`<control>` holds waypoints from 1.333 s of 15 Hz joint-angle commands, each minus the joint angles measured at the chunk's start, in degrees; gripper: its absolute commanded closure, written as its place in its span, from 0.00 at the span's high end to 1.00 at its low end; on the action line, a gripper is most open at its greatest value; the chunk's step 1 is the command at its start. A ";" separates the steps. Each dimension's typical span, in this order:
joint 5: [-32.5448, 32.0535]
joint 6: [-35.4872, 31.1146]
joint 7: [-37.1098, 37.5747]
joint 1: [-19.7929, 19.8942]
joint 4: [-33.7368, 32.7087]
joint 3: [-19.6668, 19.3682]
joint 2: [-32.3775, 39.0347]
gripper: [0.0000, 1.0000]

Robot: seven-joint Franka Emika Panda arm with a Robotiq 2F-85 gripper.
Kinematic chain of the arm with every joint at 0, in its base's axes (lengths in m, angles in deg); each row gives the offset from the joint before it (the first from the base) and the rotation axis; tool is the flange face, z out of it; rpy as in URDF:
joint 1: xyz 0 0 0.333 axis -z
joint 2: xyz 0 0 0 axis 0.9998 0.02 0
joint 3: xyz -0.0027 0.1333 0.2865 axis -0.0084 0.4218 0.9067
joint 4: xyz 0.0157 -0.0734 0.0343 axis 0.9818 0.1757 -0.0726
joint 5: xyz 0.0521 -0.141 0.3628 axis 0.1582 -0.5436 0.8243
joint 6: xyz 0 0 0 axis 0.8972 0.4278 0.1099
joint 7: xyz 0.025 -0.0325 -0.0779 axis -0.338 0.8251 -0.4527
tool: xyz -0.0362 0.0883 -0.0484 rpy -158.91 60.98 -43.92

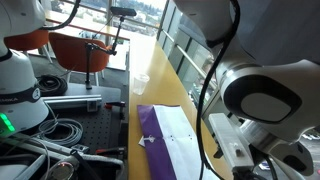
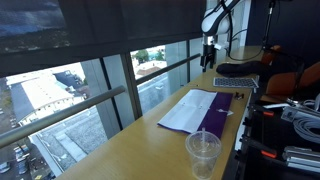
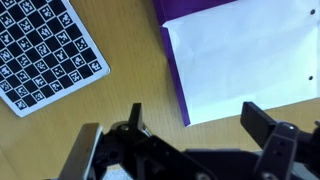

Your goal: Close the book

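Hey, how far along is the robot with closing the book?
Nothing looks done yet: the book lies open on the table, white page up. In hand: the gripper hangs open over the page's edge in the wrist view, holding nothing. Left: catch the cover and fold it shut.

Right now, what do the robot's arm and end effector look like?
The arm has smooth, rounded white shells, with a dark grey ring at a joint. A black cable runs beside it. The end effector is black, with two angular fingers.
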 commanded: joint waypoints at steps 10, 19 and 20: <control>7.45 0.95 -14.91 10.24 -17.67 9.98 17.91 1.00; 8.84 4.85 -15.44 12.29 -32.56 14.30 29.64 1.00; 9.27 5.53 -15.30 12.22 -33.49 14.75 30.40 1.00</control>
